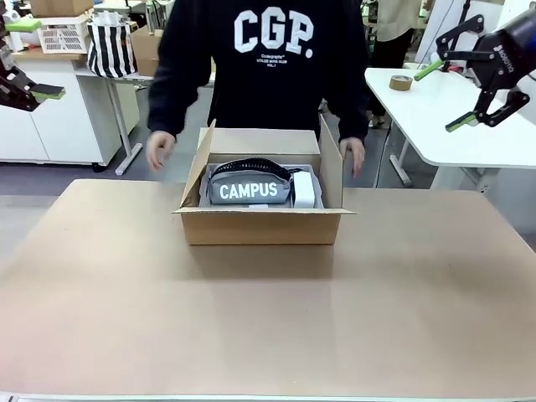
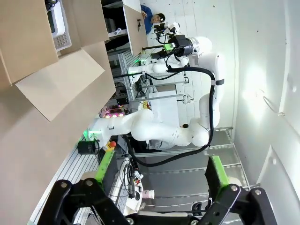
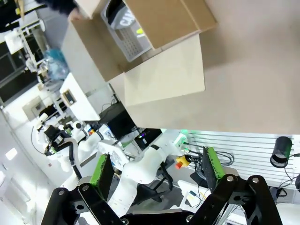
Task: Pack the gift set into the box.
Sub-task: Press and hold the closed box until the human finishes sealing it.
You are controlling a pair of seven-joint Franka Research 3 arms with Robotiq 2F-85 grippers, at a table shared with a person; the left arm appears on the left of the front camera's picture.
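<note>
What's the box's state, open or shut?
Open: the box has its visible flaps spread outward, and a grey CAMPUS pouch lies inside.

- The left gripper [image 1: 36,59] is held high at the left edge of the front view, jaws spread wide. In its wrist view [image 2: 161,168] the green pads [image 2: 105,165] stand far apart.
- The right gripper [image 1: 444,96] is raised on the right side, tilted inward, jaws likewise wide apart. Its wrist view [image 3: 157,168] shows the same.
- The person's arms hang down, one hand [image 1: 159,149] on the robot's left and the other hand [image 1: 353,155] on its right, fingers loosely curled.
</note>
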